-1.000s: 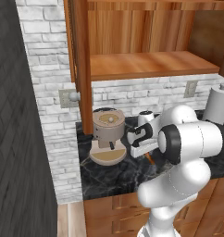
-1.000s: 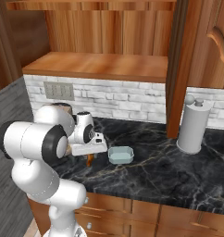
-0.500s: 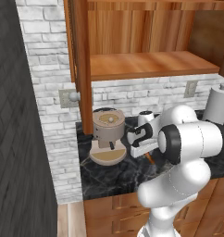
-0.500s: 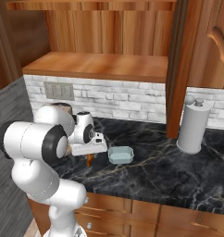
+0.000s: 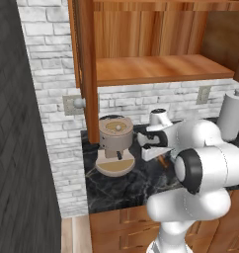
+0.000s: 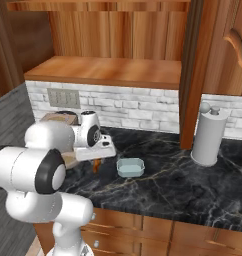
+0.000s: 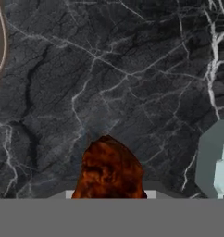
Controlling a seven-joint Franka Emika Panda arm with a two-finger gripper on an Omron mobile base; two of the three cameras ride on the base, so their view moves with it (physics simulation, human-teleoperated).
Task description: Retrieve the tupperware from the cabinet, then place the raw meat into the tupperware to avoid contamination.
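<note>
The end effector [image 6: 96,162] grips the raw meat [image 7: 109,170] above the black marble desk [image 6: 193,186], left of the tupperware [image 6: 130,167], under the cabinet [image 6: 108,70].

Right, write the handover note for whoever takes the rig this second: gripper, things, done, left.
Gripper: shut on the meat, held above the dark counter, between the coffee machine and the tub.
Tub: out of the cabinet, upright on the counter, empty, just to the robot's right of the gripper; its corner shows at the hand view's right edge.
Done: tub retrieved, meat picked up.
Left: carry the meat over the tub, lower it in, release.
</note>
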